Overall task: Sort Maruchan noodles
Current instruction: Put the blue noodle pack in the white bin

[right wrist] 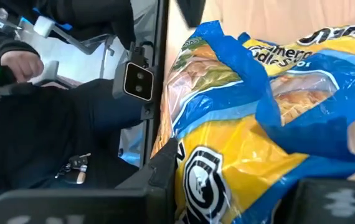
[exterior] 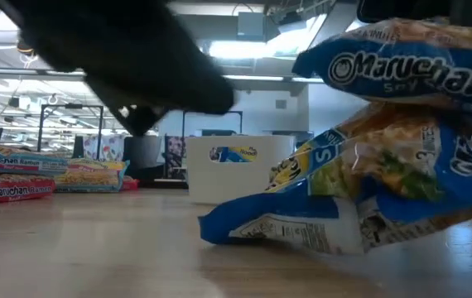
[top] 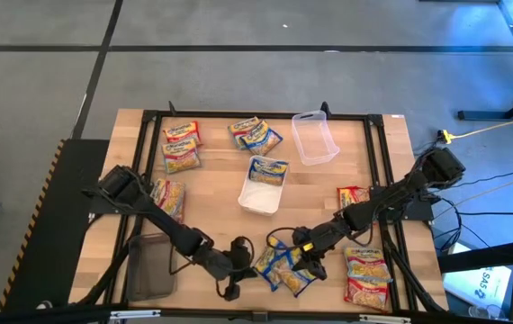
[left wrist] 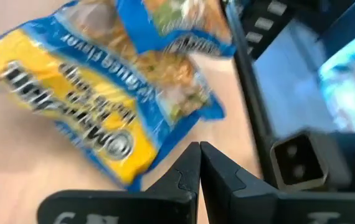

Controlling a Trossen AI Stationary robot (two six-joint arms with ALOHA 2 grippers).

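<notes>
Down at the near edge of the bench (top: 328, 193), the right gripper (top: 306, 266) has its fingers (right wrist: 165, 163) clenched on a blue-bordered Maruchan packet (right wrist: 252, 155), one of a small heap of blue packets (top: 283, 268) lying there. Seen from that wrist, the gripped packet is glossy yellow plastic with a wide blue border and a round logo, its film creased and crumpled, with pale noodles showing in the printed picture. From table height the heap (exterior: 368, 190) looks puffy and tilted, one packet propped on another, white lettering on the blue band.

Just to the left of the heap, the left gripper (top: 231, 270) moves low over the wood with its fingers (left wrist: 187, 171) pressed together on nothing; a blue-and-yellow packet (left wrist: 96, 106) lies just ahead of them.

Other packets are spread over the bench: a red-bordered group (top: 181, 147) at the far left, one more (top: 168, 196) beside the left arm, blue ones (top: 255, 135) at the far middle, a red one (top: 353, 196) by the right arm, and orange-edged ones (top: 366, 274) at the near right corner. One blue packet (top: 268, 169) leans in the white tray (top: 258, 200) at the centre. A clear plastic tub (top: 315, 138) stands beyond the tray.
</notes>
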